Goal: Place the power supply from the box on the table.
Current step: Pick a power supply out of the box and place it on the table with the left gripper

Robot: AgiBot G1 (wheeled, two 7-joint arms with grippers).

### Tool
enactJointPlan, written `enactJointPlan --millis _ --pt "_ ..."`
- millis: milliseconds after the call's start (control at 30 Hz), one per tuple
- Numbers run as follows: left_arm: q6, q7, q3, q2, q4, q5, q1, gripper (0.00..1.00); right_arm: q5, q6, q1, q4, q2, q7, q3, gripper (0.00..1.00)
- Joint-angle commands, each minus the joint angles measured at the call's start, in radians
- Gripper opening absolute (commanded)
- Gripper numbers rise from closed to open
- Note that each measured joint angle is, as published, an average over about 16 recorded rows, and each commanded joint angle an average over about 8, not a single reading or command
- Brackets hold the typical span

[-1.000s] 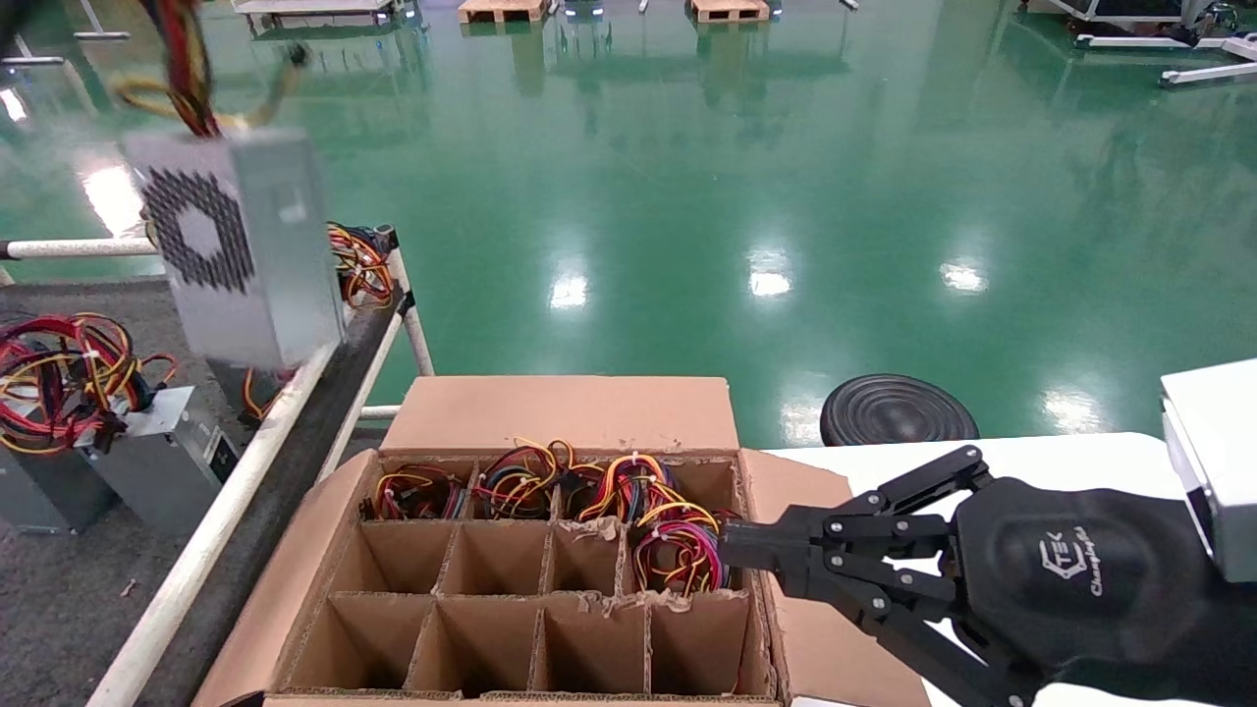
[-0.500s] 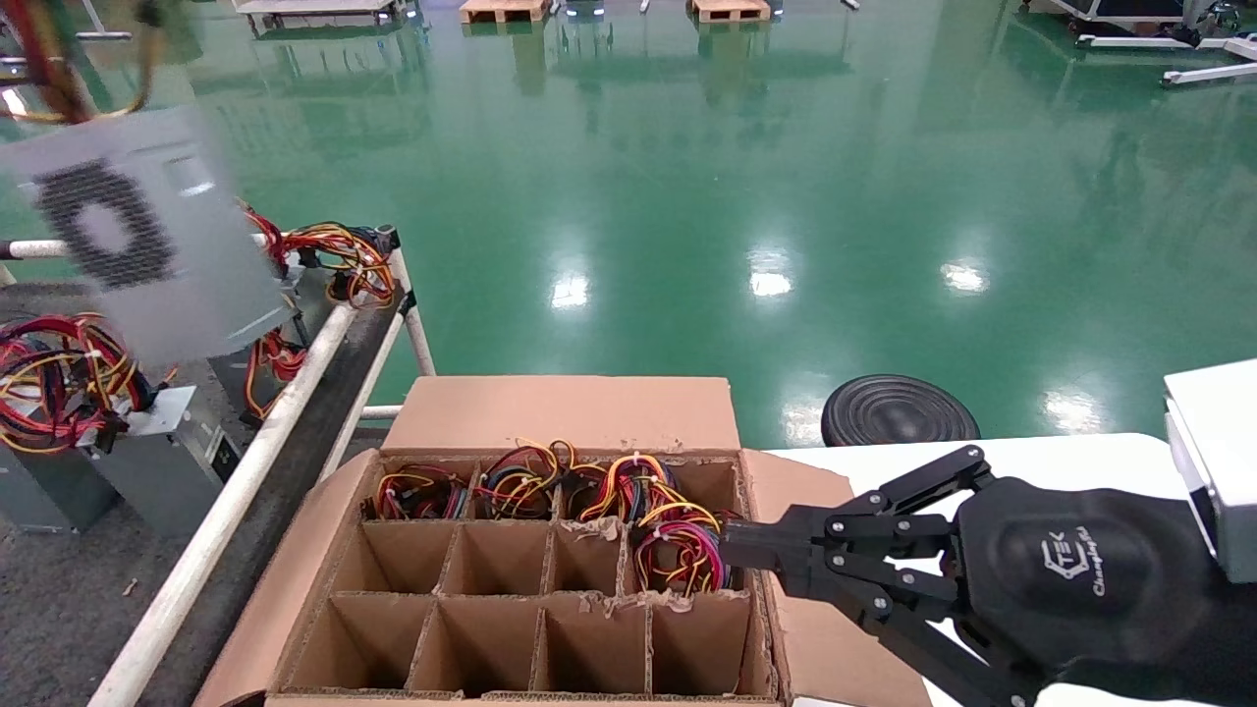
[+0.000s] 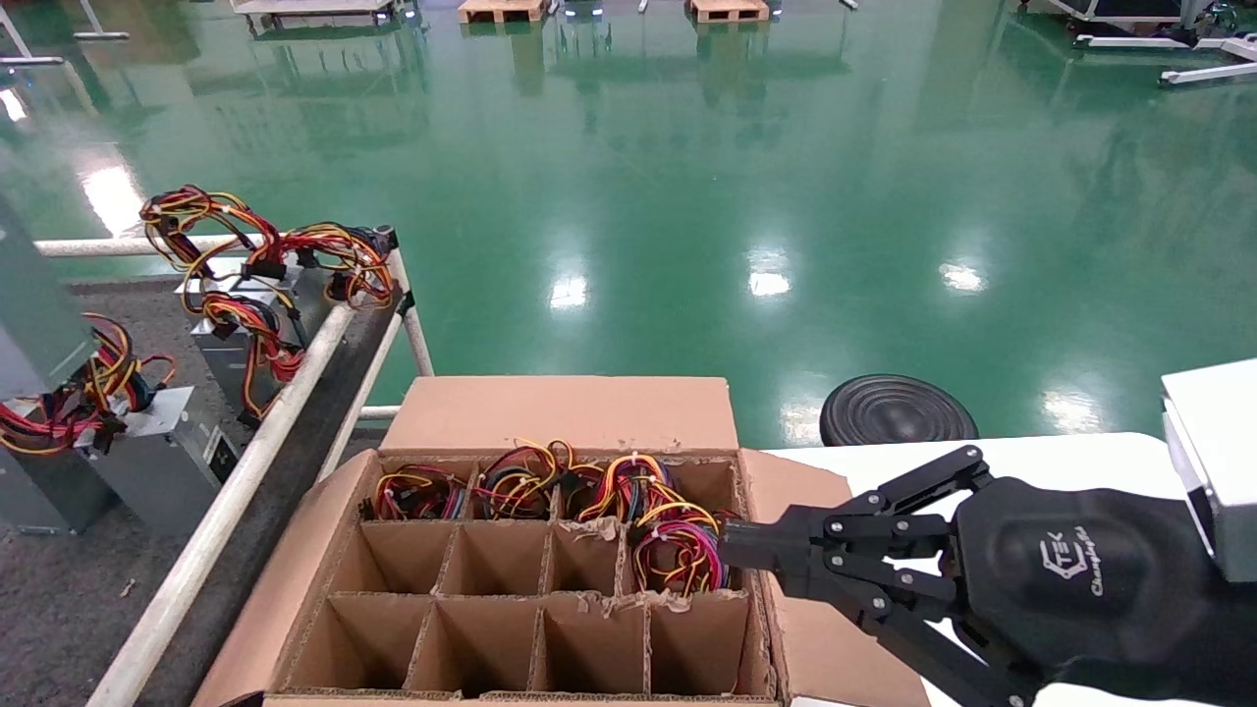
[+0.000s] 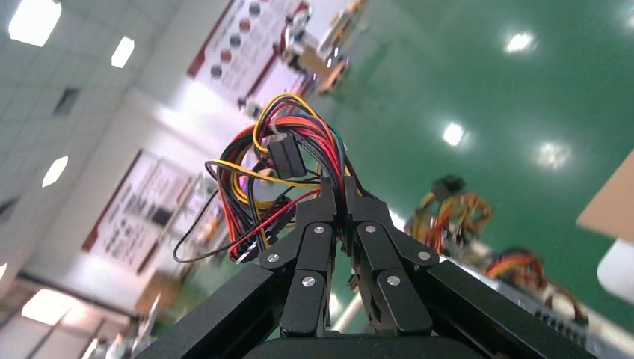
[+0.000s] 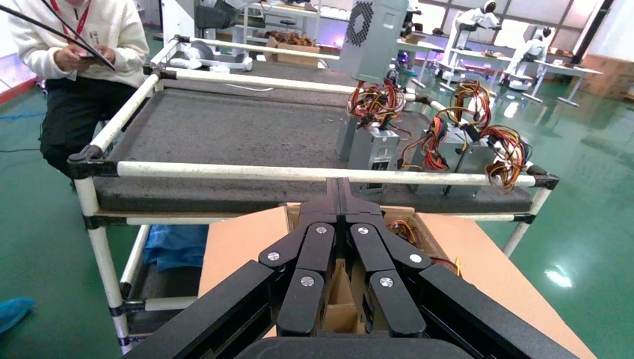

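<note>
Left gripper (image 4: 335,196): clamped on the power supply's (image 5: 371,41) wires.
Advice: lower it upright onto the table (image 5: 247,131), clear of neighbours.
Right gripper (image 3: 732,558): closed, idle over the box (image 3: 550,412).

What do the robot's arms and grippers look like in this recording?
Both grippers are matte black with two slim fingers on jointed linkage bars fastened by silver screw heads. The right gripper has a rounded black wrist housing printed with a white logo reading "TEK", and a white boxy arm segment behind it. The left gripper shows the same black linkages and silver screws. No loose cabling shows on the right gripper.
</note>
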Motion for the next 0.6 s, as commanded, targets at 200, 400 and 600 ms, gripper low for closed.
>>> enactJointPlan --millis 200,400,600 --pt "0.022 -0.090 0.006 -0.087 0.013 0.065 0.002 0.00 0.000 0.000 0.000 0.000 0.000 0.000 0.000 0.00" --pt "0.044 -0.167 0.040 -0.160 0.025 0.112 -0.002 0.00 0.000 0.000 0.000 0.000 0.000 0.000 0.000 0.00" --pt "0.065 -0.243 0.098 -0.217 0.030 0.125 0.000 0.00 0.000 0.000 0.000 0.000 0.000 0.000 0.000 0.00"
